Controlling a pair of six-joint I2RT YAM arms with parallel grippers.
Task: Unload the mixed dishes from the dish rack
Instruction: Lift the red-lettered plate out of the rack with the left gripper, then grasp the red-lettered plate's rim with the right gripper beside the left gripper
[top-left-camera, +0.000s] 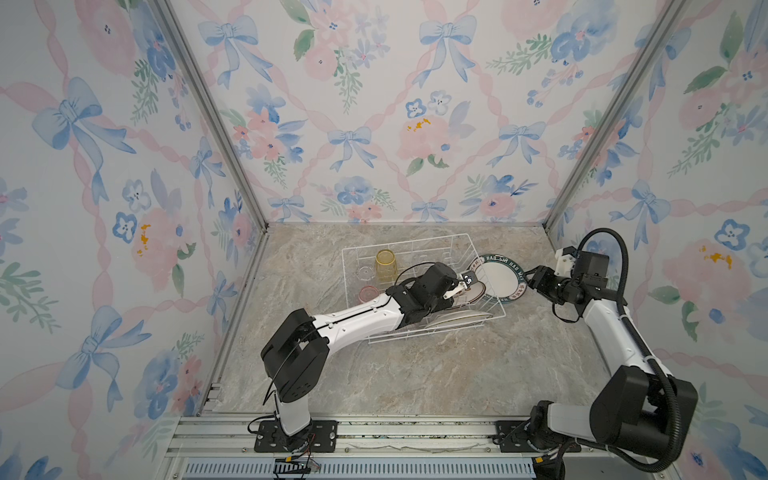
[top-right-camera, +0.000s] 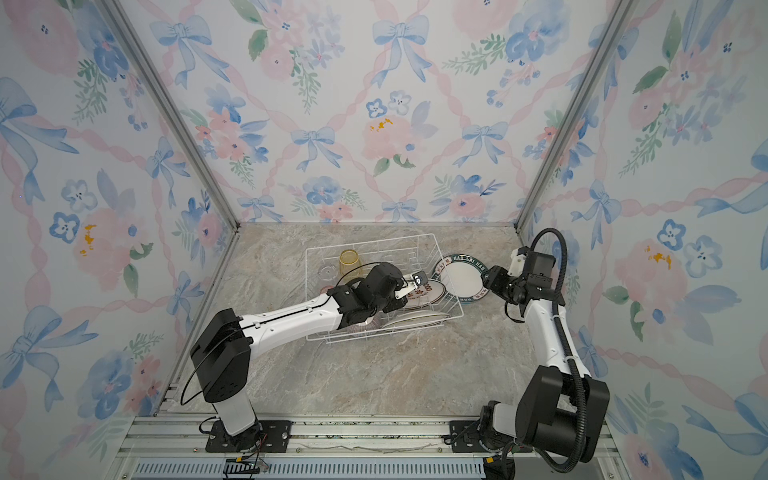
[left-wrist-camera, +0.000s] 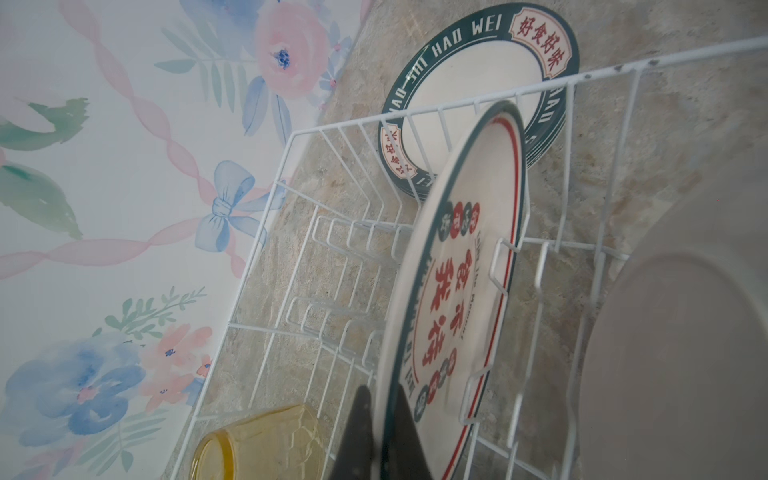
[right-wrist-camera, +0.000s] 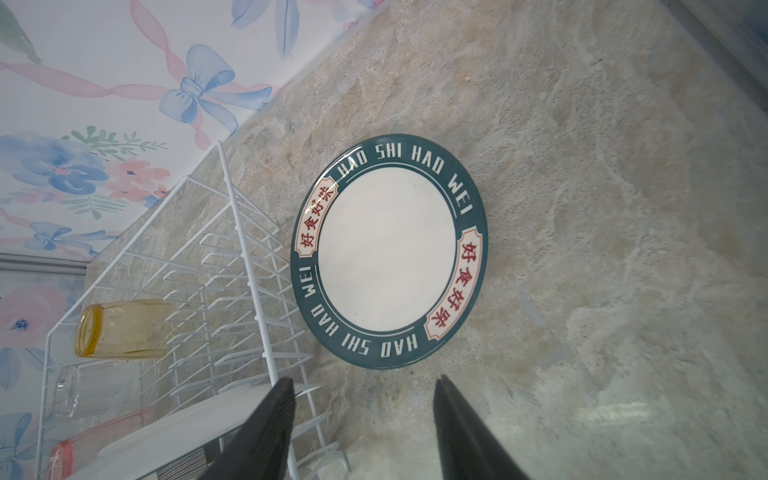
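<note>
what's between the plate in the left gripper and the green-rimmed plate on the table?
Only the dish rack's wire side wall, clearest in the left wrist view: the gripped plate stands inside it, the green-rimmed plate outside.

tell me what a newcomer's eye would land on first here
The left gripper is shut on the rim of a red-lettered plate standing on edge in the white wire dish rack. Just right of the rack in both top views, a green-rimmed HAO SHI HAO WEI plate lies flat on the marble table, with the open right gripper beside it. Bow-and-flower wallpaper covers the walls.
</note>
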